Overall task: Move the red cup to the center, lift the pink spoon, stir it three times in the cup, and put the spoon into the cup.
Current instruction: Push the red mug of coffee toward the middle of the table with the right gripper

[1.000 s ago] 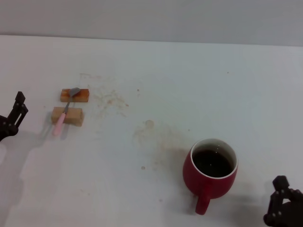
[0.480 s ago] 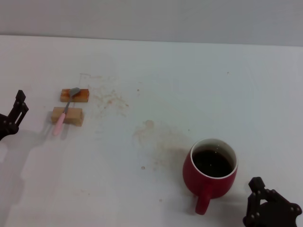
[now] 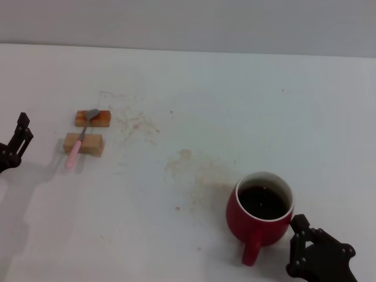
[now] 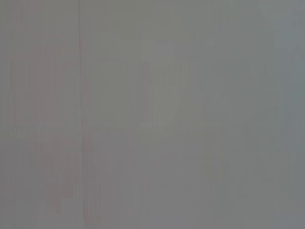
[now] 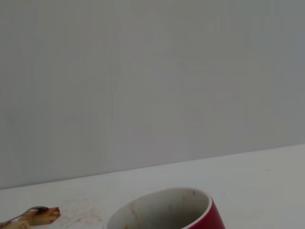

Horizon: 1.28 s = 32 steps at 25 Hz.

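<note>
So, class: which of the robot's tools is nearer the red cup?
Right. The right tool is beside the cup, close to its handle; the left tool is far across the table, near the spoon.

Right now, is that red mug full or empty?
Partly full: the red cup stands upright with dark liquid sitting below its white rim.

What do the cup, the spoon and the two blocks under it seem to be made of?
Cup: probably glazed ceramic, glossy red outside, white inside, thick rim.
Spoon: pale pink handle, perhaps plastic; dull grey bowl, likely metal.
Blocks: tan and orange, matte, probably wood.
</note>
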{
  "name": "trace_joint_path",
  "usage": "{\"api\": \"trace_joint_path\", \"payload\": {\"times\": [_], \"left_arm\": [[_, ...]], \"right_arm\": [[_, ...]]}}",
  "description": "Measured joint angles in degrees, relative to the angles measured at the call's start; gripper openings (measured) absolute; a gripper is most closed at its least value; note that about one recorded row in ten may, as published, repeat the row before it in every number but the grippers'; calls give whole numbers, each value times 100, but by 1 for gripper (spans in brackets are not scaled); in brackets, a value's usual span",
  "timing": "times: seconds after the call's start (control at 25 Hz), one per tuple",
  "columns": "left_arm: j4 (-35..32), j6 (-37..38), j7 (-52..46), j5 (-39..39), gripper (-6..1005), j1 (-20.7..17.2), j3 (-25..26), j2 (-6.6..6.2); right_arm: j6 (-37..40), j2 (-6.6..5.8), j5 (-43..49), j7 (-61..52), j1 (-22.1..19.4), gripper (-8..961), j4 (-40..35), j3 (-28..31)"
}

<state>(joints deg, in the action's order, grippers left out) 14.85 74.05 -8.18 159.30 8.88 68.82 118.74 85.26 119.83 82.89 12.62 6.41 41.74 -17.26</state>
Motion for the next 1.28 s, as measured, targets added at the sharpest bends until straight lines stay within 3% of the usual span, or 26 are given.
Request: {"api": "trace_joint_path", "payload": {"times": [0.84,1.28], "left_arm": [[-13,-17,0,-4,812,-44,-10,-9],[-18,-23,0,-3,812,-29,-15,-9]], "right_arm": [[-276,-3,4,-127,693,1,-284,66],[-251,-3,258,-129,341,1,-188,-86]]}}
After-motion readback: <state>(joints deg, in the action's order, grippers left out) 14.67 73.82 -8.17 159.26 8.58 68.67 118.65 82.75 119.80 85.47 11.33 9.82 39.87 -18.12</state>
